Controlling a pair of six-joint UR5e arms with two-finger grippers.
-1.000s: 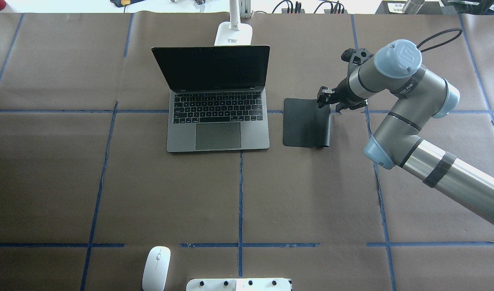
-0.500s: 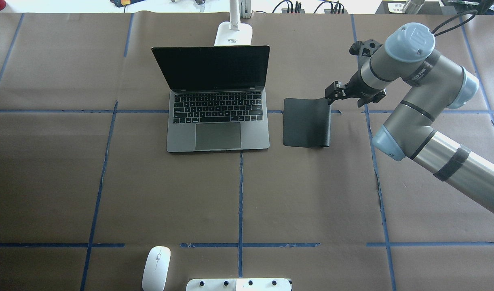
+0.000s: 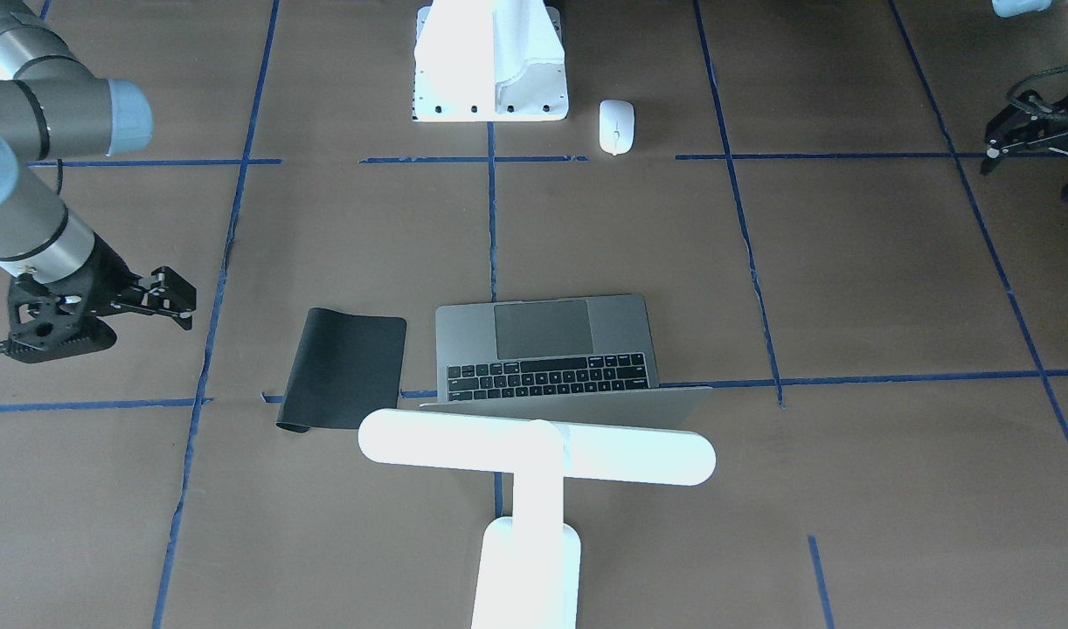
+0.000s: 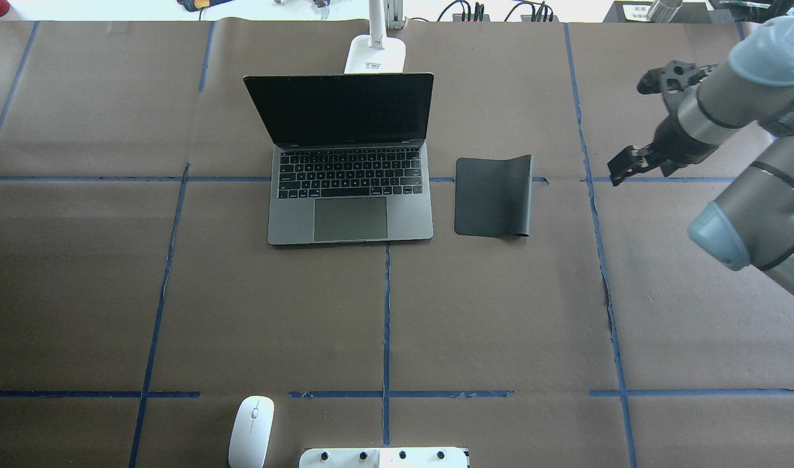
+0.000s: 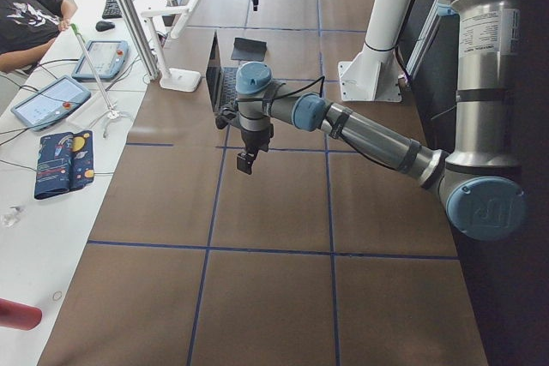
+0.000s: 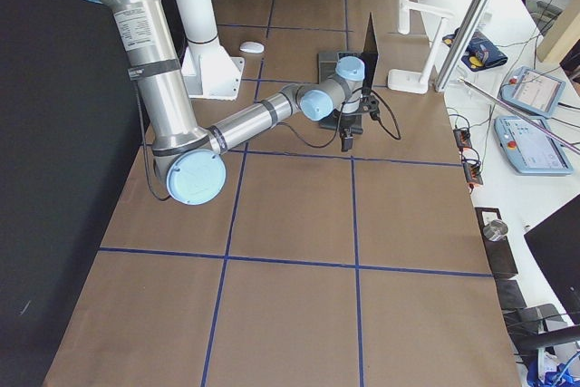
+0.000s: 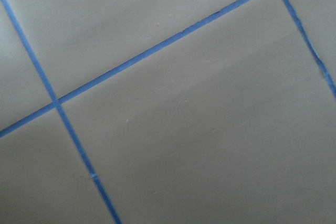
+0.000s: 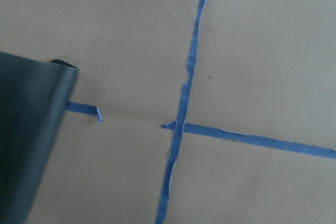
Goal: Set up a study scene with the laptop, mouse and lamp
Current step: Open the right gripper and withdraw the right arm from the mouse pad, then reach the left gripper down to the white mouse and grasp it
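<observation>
Front view: your right gripper (image 3: 180, 297) hangs spread and empty, near the black mat (image 3: 346, 367). The left gripper (image 3: 1010, 131), at the frame edge, is open and empty too.

Overhead: the mouse (image 4: 251, 431) lies by the pedestal (image 4: 384, 457). The laptop (image 4: 350, 195) sits open on the desk (image 4: 78, 292), with the lamp (image 4: 375, 55) behind it, cut off.

Pinch the mouse's long sides; seat it on the mat.

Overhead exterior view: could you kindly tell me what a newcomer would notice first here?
The open space-grey laptop at the middle of the table stands out first, dark screen raised, with the bright white T-shaped lamp just behind its lid. A black mat lies beside it on the robot's right, and the right gripper hovers beyond that mat, clear of it. The white mouse sits alone at the robot's edge of the table.
</observation>
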